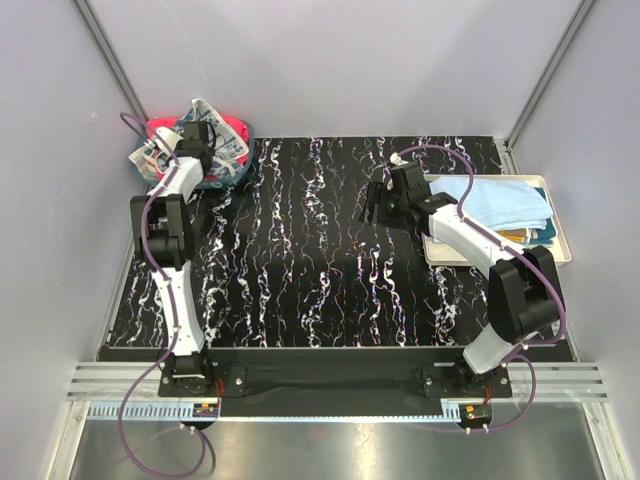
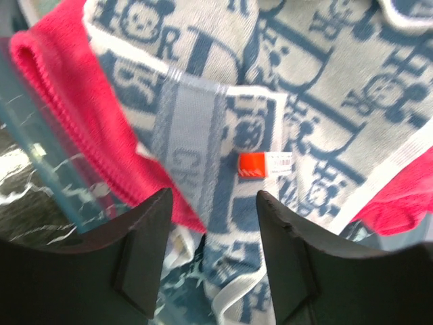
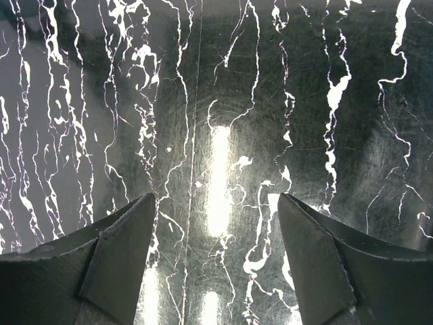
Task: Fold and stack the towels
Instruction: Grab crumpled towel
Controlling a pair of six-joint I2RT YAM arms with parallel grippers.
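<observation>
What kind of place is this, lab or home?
Likely a lab test cell: plain white enclosure walls, left arm and right arm bolted to a marbled table, towels in a bin and tray.

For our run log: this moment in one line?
left fingers open over printed towel in bin; right fingers open above table; blue towel on tray

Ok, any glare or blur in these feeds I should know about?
Right wrist: bright light reflections streak the glossy table. Left wrist: the printed towel is slightly blurred near its red tag, softer toward the top. Top external: glare off the shiny surface at the bottom edge.
</observation>
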